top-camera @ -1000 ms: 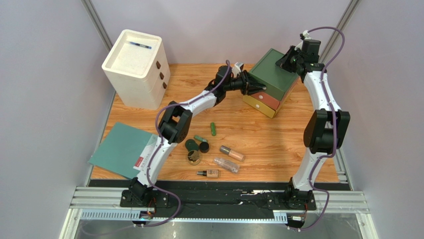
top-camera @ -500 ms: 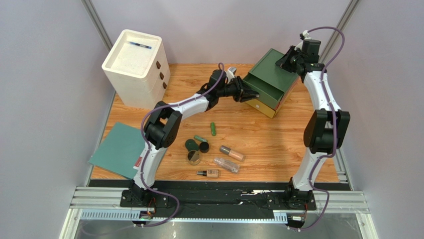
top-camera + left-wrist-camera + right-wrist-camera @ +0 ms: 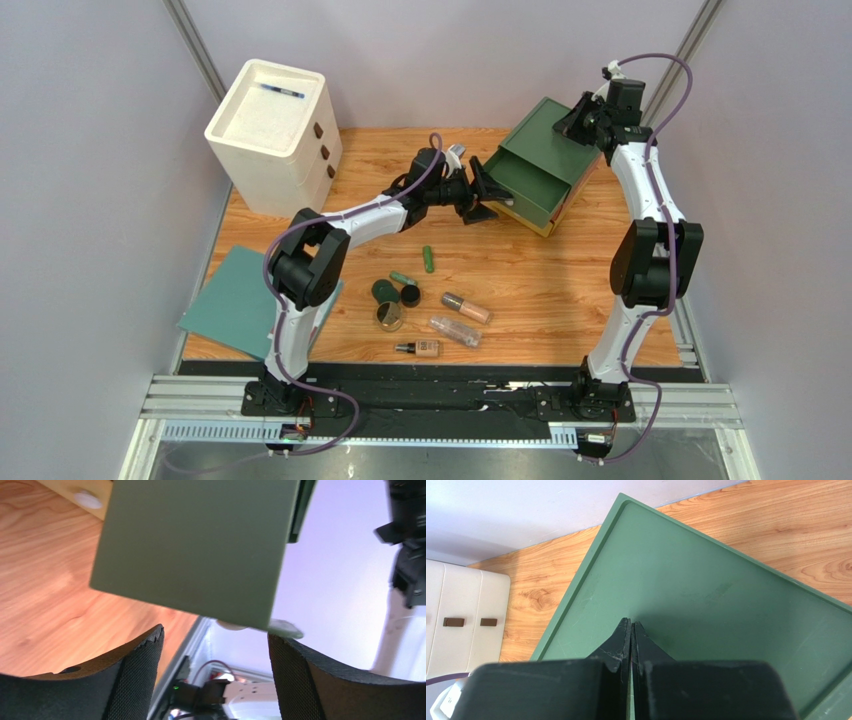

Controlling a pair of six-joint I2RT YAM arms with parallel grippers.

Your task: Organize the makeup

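Observation:
The makeup lies loose on the table: a green tube [image 3: 428, 259], a smaller green tube [image 3: 402, 278], a dark green jar [image 3: 384, 291], a black jar [image 3: 410, 295], a gold-rimmed compact [image 3: 389, 316], and pinkish [image 3: 466, 307], clear [image 3: 455, 331] and beige [image 3: 420, 348] bottles. The green chest's top drawer [image 3: 528, 180] stands pulled out. My left gripper [image 3: 482, 196] is open just in front of it. In the left wrist view the drawer front [image 3: 200, 545] and its pale knob [image 3: 286, 628] sit just beyond the left gripper [image 3: 216, 634], untouched. My right gripper [image 3: 632, 623] is shut, tips on the chest's top [image 3: 706, 590].
A white drawer unit [image 3: 270, 135] stands at the back left with a thin blue pen [image 3: 280, 90] on top. A teal board [image 3: 240, 300] lies at the front left. A yellow lower drawer [image 3: 522, 214] shows under the green one.
The left gripper pulled the green top drawer out toward the left, then let go of its knob and opened. The right arm stayed still on the chest.

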